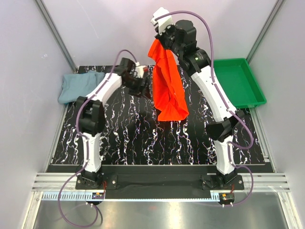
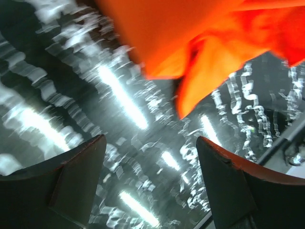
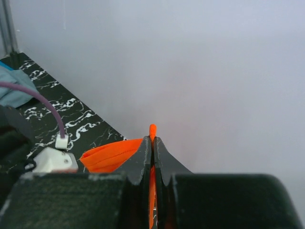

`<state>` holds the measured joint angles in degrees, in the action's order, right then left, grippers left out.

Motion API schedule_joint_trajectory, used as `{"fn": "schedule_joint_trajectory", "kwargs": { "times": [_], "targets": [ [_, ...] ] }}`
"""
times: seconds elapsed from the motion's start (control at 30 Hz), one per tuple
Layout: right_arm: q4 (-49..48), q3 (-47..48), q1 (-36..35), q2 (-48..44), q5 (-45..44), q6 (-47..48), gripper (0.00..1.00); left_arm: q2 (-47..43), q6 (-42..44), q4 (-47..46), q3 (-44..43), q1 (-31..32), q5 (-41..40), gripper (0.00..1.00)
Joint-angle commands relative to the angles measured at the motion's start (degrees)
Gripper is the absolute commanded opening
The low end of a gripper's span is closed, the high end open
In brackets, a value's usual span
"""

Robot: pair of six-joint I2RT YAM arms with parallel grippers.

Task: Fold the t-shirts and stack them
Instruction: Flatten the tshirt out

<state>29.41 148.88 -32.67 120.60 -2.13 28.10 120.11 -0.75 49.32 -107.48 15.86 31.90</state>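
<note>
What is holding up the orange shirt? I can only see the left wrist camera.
Observer: The right hand is shut on the orange shirt, which hangs from it.
Operator: Where's the other shirt?
Observer: The grey-blue shirt lies folded at the far left corner of the table.
Operator: Anything on the right?
Observer: A green tray, at the far right.

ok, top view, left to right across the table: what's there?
grey-blue shirt → left gripper → orange shirt → green tray
</note>
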Motion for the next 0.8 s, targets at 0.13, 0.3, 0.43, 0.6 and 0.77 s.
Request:
{"fn": "schedule_joint_trajectory", "kwargs": {
  "times": [0.13, 0.3, 0.43, 0.6, 0.77],
  "targets": [
    [-6.1, -4.5, 0.8, -5.4, -3.8, 2.5, 0.00, 9.1, -1.7, -3.3, -10.2, 1.5, 3.3, 0.82],
    [-5.9, -5.5, 1.1, -6.8, -5.1, 2.9, 0.00, 16.6, -0.4, -3.8, -19.8, 2.9, 0.2, 0.85],
    [-5.9, -5.3, 1.7, -6.9, -5.3, 3.3, 0.00, 20.5, 0.2, -4.6, -24.4, 5.1, -1.4, 0.87],
    [-6.0, -4.2, 2.1, -6.2, -6.0, 3.3, 0.00, 23.2, 0.4, -5.3, -26.5, 7.1, -1.9, 0.74],
    [-6.6, -4.1, 2.3, -5.9, -6.9, 3.5, 0.00, 22.5, 0.4, -4.8, -24.8, 7.2, -3.9, 0.00]
  ]
}}
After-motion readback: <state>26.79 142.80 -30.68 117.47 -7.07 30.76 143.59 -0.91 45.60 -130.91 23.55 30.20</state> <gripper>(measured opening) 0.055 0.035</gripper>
